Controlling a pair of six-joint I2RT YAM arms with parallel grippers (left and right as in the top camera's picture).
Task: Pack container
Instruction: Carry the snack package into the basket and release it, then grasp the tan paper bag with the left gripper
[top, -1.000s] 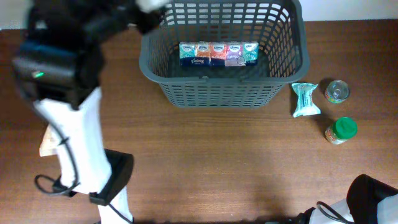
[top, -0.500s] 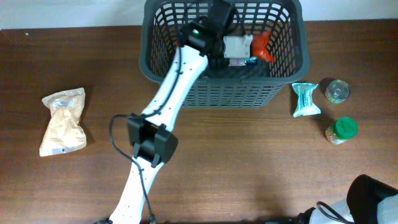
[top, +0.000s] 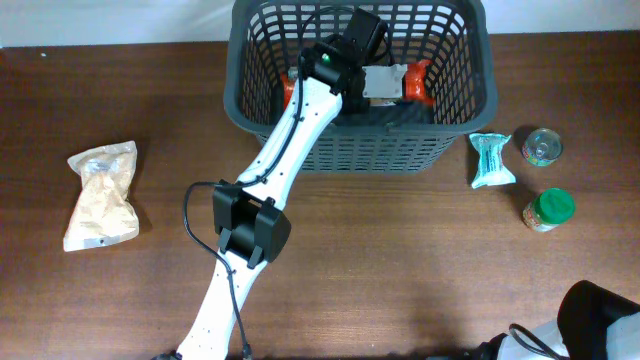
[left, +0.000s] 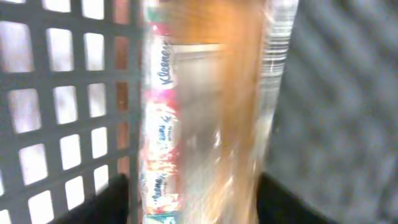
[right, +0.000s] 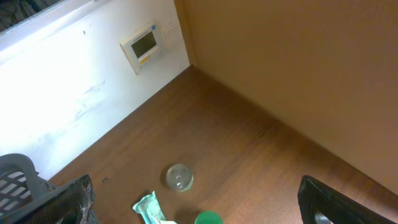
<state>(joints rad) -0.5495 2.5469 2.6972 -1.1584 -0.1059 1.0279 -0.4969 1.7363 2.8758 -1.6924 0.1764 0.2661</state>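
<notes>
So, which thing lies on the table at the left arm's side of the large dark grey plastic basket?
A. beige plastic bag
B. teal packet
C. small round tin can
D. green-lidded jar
A: the beige plastic bag lies alone on that side of the large dark grey plastic basket; the small round tin can, green-lidded jar and teal packet lie on the other side.

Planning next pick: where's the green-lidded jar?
Overhead view, right side of the table: the green-lidded jar sits below the tin can and right of the teal packet, outside the basket.
</notes>
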